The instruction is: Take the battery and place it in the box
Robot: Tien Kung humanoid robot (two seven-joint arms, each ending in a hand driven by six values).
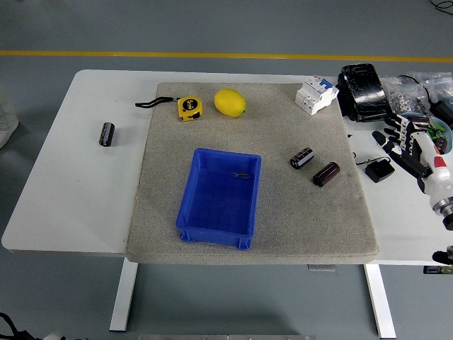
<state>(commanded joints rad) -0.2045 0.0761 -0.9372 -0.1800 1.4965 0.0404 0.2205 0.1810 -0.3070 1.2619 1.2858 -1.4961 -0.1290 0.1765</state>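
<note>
Battery (pixel 302 158), a short black cylinder with a pale end cap, lies on its side on the grey mat (pixel 163 184), well off to the left of the right hand's fingers (pixel 393 134), with a darker brown cylinder (pixel 326 173) just beside it. The blue box (pixel 219 197) sits further left still and holds only a small dark speck, too small to identify. The right hand (pixel 410 145) hovers over the right edge of the bench (pixel 64 184), its fingers loosely spread and holding nothing. The battery is probably stiff, smooth and fairly dense for its size, apt to roll, so a pinch across the middle of its barrel looks safest. A second black cylinder (pixel 106 134) lies far to the left on the bare bench. The right arm is cut off by the picture's edge, clutter behind the hand is hard to separate, and the left hand is out of view.
</note>
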